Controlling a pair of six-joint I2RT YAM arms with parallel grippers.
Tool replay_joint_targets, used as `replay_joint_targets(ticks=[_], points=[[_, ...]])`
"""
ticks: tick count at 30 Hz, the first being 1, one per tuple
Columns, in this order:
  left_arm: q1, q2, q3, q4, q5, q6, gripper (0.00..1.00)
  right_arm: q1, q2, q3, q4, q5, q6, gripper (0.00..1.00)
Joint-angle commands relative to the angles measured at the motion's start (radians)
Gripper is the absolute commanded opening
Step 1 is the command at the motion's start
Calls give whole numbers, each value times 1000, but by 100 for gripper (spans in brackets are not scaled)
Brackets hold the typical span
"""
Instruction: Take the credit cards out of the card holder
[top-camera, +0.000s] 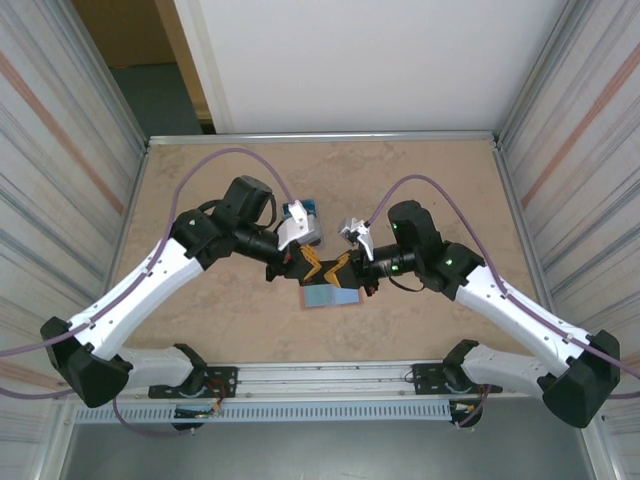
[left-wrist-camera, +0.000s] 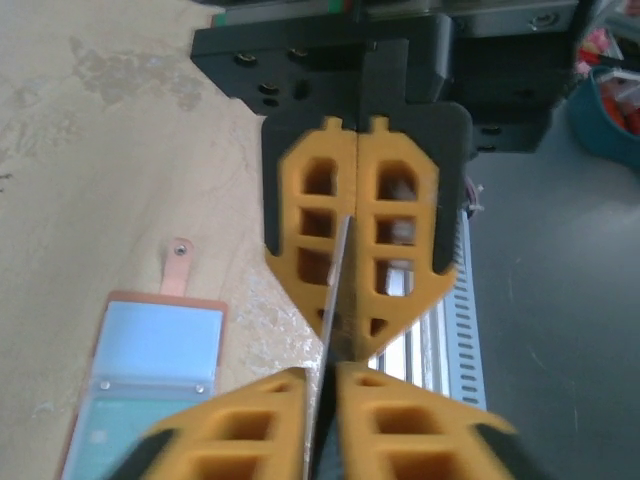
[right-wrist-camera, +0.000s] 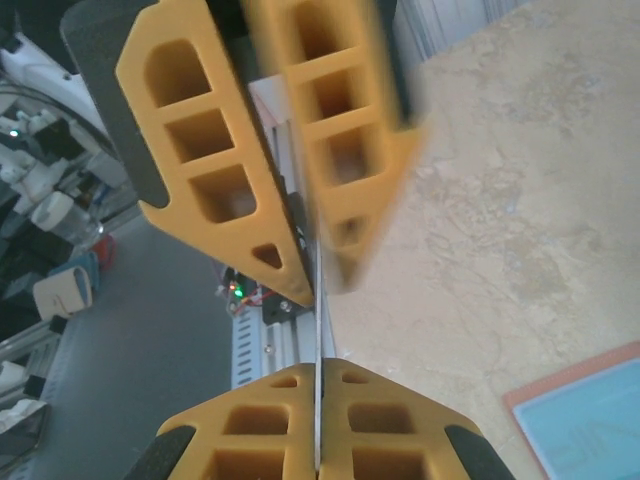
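The card holder (top-camera: 333, 296) lies open on the table, blue-grey inside up and salmon-pink at its rim, just below both grippers. It also sits at the lower left of the left wrist view (left-wrist-camera: 150, 370), snap tab (left-wrist-camera: 178, 265) pointing away, and its corner shows in the right wrist view (right-wrist-camera: 590, 415). A credit card (left-wrist-camera: 336, 290) hangs edge-on above the table as a thin line (right-wrist-camera: 317, 310). My left gripper (left-wrist-camera: 322, 372) and right gripper (right-wrist-camera: 318, 365) meet tip to tip (top-camera: 325, 266), the right shut on that card, the left still closing on it from the opposite side.
A small dark block with a teal-blue top (top-camera: 303, 214) stands behind the left wrist. The aluminium rail (top-camera: 330, 378) runs along the near table edge. Striped walls close in the left and right sides. Bare beige table (top-camera: 440, 190) lies further back.
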Motion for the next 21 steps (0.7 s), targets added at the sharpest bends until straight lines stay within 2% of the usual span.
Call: replay_joint_targets(ticks=[1, 2, 5, 8, 11, 15, 16, 21], points=[[-2, 14, 29, -27, -3, 44, 0, 9, -7, 33, 6, -37, -25, 0], [-2, 13, 27, -26, -8, 46, 0, 9, -8, 32, 4, -33, -24, 0], [-2, 10, 20, -20, -44, 58, 0, 6, -17, 29, 0, -11, -24, 17], [10, -1, -2, 4, -85, 63, 0, 0, -26, 26, -5, 26, -20, 46], [54, -16, -38, 58, -112, 55, 0, -13, -38, 20, -6, 74, -7, 65], [144, -26, -98, 158, -150, 40, 0, -44, -55, 9, -9, 96, 18, 79], [162, -25, -105, 178, -160, 40, 0, -49, -58, 7, -11, 101, 23, 98], [203, 24, -156, 296, -327, 80, 0, -55, -69, -6, -3, 142, 47, 99]])
